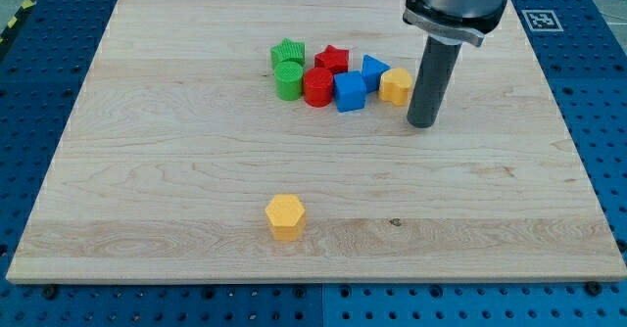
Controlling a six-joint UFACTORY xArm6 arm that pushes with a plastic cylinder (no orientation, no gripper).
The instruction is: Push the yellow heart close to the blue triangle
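Note:
The yellow heart [396,86] lies near the view's top, right of centre, touching or nearly touching the blue triangle [373,69] on its upper left. My tip [422,122] rests on the board just right of and slightly below the yellow heart, close to it; whether it touches the heart I cannot tell. The rod rises from the tip toward the view's top edge.
A blue cube [350,91], a red cylinder [317,87], a red star [332,60], a green cylinder [288,80] and a green star-like block [288,53] cluster left of the triangle. A yellow hexagon [285,216] sits alone near the view's bottom. The wooden board [147,190] ends at blue surround.

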